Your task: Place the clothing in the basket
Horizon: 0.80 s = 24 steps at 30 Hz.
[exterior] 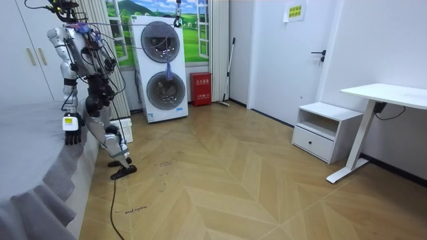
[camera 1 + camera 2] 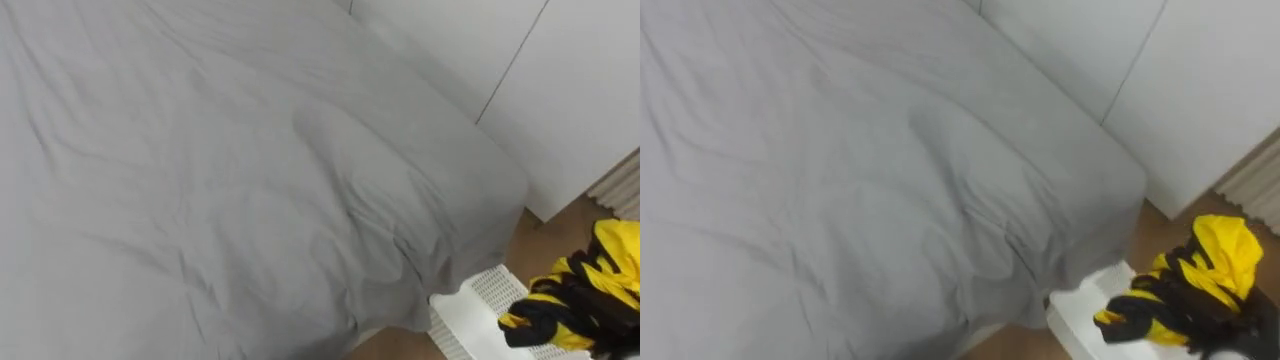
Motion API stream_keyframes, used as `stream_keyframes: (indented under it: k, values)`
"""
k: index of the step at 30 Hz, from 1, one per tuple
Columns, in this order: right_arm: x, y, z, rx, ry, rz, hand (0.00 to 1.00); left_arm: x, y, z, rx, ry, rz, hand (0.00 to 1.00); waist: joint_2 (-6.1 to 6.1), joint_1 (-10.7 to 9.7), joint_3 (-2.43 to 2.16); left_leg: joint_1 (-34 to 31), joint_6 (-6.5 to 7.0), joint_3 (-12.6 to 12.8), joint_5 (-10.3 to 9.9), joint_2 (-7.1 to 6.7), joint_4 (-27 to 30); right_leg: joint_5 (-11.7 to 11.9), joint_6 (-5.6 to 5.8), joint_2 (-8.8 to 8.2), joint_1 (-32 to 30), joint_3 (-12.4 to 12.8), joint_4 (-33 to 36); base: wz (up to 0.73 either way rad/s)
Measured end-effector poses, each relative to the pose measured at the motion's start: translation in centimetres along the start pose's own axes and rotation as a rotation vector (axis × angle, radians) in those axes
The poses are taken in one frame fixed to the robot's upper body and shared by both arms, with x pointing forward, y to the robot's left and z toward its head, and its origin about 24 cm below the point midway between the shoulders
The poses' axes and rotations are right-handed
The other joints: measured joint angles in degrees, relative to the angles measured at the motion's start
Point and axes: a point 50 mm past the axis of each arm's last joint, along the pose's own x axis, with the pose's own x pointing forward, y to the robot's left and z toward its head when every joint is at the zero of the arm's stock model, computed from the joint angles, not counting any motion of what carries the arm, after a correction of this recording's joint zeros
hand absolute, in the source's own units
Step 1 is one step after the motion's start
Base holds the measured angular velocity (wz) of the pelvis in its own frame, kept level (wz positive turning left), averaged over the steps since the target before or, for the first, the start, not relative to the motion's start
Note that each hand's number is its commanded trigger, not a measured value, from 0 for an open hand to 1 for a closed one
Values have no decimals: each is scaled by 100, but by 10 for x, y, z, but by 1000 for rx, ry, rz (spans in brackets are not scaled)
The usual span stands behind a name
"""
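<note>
A yellow and black garment [image 2: 585, 295] is held bunched in my right hand over the white basket [image 2: 470, 315] at the lower right of the eye views, on the wooden floor just past the bed's corner. The garment [image 2: 1200, 290] hangs above the basket's rim [image 2: 1080, 305], its yellow hood uppermost. In the room view I stand at the bed's edge, facing the bed. My left hand [image 1: 72, 130] hangs at my side over the bed's edge with relaxed fingers and nothing in it. The basket [image 1: 124, 130] stands behind my legs there.
The bed [image 2: 220, 180], under a creased grey sheet, takes up most of the eye views. White wardrobe doors [image 2: 560, 90] stand behind its corner. Two stacked washing machines [image 1: 163, 67], a white bedside cabinet [image 1: 327, 130] and a white desk [image 1: 387, 97] line the room's far side.
</note>
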Motion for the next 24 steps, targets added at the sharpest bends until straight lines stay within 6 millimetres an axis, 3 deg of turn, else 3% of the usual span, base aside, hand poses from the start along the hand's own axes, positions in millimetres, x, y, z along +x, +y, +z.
stream_keyframes:
  k: [4,6,12,13,15,17,24]
  values:
    - [19,11,16,-19,-33,-9,82,1,-8,13,20,-41,-38,0,198,49,60,-593,45,98,21,-37,200,-54,57,-49,-686,190,233,-17]
    - [31,18,23,-31,-19,-25,84,1,-15,25,45,-69,-60,0,326,46,46,-930,138,67,76,-98,204,-42,81,-90,-1056,193,335,5]
    - [46,37,25,-18,41,-87,73,1,-23,44,46,-132,-84,0,433,361,46,-1490,212,141,183,-149,264,9,69,-165,-1740,216,600,0]
    - [47,37,25,-16,42,-91,68,1,-24,46,46,-139,-86,0,462,370,51,-1545,218,120,194,-153,271,8,69,-179,-1785,193,608,19]
    - [49,41,28,3,43,-94,44,0,-26,52,48,-166,-96,0,527,399,58,-1738,239,54,277,-195,259,14,61,-239,-1969,117,624,26]
    - [49,42,27,5,47,-96,0,0,-27,55,52,-179,-100,0,540,438,58,-1785,238,21,301,-219,230,13,60,-257,-2039,100,671,12]
    - [54,28,32,20,57,-141,0,-1,-29,61,52,-211,-108,0,520,555,73,-1829,242,-77,310,-292,229,-152,45,-354,-2154,-1,903,11]
